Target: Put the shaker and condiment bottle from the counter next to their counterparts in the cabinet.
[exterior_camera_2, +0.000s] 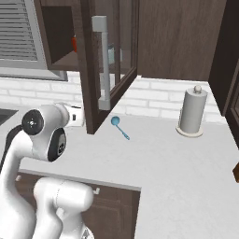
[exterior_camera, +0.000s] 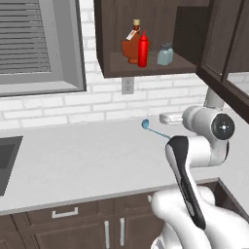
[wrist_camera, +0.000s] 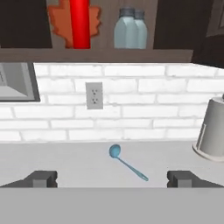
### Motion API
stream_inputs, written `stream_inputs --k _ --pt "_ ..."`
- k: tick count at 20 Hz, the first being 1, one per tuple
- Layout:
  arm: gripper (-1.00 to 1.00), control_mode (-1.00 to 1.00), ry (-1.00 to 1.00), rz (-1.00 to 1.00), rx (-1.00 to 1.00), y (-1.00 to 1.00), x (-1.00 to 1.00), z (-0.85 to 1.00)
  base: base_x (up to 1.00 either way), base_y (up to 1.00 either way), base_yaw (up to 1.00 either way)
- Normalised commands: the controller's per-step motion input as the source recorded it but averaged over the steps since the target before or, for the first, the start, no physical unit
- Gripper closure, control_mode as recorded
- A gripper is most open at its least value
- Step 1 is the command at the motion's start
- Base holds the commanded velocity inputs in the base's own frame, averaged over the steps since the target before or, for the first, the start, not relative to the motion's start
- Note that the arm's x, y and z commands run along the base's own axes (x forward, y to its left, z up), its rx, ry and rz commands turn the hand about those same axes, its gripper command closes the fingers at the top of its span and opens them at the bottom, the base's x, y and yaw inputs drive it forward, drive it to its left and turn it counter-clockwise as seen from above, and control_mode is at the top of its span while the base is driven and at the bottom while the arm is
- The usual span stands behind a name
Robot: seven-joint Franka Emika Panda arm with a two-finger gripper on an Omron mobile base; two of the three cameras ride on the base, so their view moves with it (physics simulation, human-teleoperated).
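- You can see the slim bright red squeeze bottle (exterior_camera: pixel 142 49) standing up in the dark brown wooden wall cabinet (exterior_camera: pixel 112 36), right in front of the orange-brown leaf-shaped syrup bottle (exterior_camera: pixel 130 47). It looks like it is touching it or very close.
- That is a good spot, because the job is to put each thing next to its friend.
- In the hand view, two small pale blue shakers with grey caps (wrist_camera: pixel 129 29) stand side by side on the same shelf. You cannot tell which one is the twin.
- So it looks like both things are already put away, and the job is done or nearly done.
- Your pincer (wrist_camera: pixel 112 179) is spread wide, with its two dark tips far apart. It holds nothing.
- It sits low, just above the wide pale grey-white counter (exterior_camera: pixel 87 165), and looks straight at the white brick wall (wrist_camera: pixel 144 105).
- The red bottle and the shakers are up high, above the pincer and well apart from it. The red bottle is up and to the left, and the shakers are nearly straight above.
- A little blue spoon (wrist_camera: pixel 126 162) lies on the counter just ahead of the pincer. It is not part of your job, so leave it.
- A grey paper towel roll (exterior_camera_2: pixel 192 112) stands off to the right, well away.
- The cabinet's dark door (exterior_camera_2: pixel 109 60) hangs open near the arm, so be careful not to bump it.
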Motion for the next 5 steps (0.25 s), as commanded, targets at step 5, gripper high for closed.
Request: stream_inputs --k 5 --pt "-1.0 -1.0 -0.19 0.0 0.0 0.0 -1.0 -0.55 0.0 0.0 0.0"
